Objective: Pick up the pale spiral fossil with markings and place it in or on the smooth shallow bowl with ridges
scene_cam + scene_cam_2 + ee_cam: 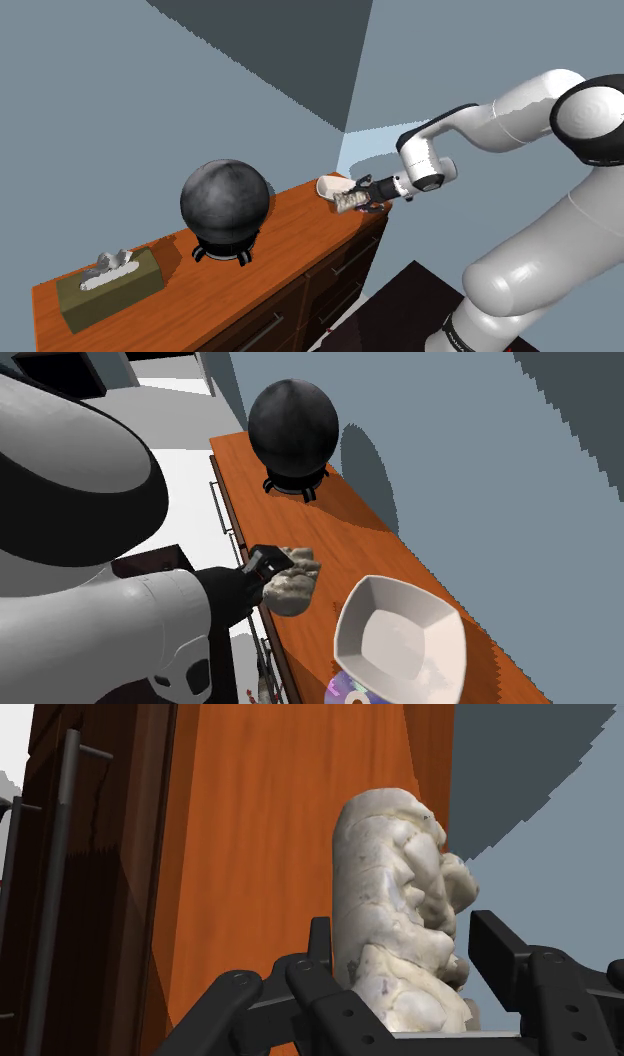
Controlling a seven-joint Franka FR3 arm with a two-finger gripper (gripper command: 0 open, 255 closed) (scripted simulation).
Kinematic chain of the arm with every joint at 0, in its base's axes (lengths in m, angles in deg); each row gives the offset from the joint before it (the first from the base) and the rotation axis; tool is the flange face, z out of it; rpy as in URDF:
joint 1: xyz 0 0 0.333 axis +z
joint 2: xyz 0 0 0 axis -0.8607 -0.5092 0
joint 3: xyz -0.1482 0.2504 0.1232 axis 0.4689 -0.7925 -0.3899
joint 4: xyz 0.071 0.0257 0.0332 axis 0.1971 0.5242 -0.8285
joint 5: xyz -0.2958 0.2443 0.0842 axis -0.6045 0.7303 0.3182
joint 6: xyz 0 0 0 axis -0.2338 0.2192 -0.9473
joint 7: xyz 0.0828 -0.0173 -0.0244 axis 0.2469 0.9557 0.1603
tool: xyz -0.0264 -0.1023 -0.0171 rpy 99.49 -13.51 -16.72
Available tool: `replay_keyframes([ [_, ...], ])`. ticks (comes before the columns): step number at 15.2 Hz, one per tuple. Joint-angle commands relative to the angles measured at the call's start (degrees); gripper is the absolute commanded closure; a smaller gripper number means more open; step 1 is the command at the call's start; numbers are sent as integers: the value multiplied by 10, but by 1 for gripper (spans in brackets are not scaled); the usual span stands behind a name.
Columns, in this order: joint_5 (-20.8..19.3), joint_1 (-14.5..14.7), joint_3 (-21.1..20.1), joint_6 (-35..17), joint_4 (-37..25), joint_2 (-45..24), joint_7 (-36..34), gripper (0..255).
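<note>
The jaws of our gripper (405, 932) pinch the pale fossil (395, 854), holding it by the front edge of the dresser top (350, 522), so we judge the carrying step is in hand: next we bring it over the white bowl (400, 647), just beside on the second exterior view's right, and release.

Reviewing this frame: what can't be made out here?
Shoulder view: the bowl is mostly hidden behind the fossil and gripper.
Second exterior view: the disc is covered by the bowl and cut off by the bottom edge.
Wrist view: the fossil is seen edge-on, so its spiral cannot be read.
</note>
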Motion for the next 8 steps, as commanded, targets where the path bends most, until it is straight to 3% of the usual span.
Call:
replay_keyframes([
  [1,-20,-1,-1,1,0,16,-25,255],
  [4,-45,-4,-2,4,1,37,-56,255],
  [8,-68,-14,11,21,-89,-46,-64,255],
])
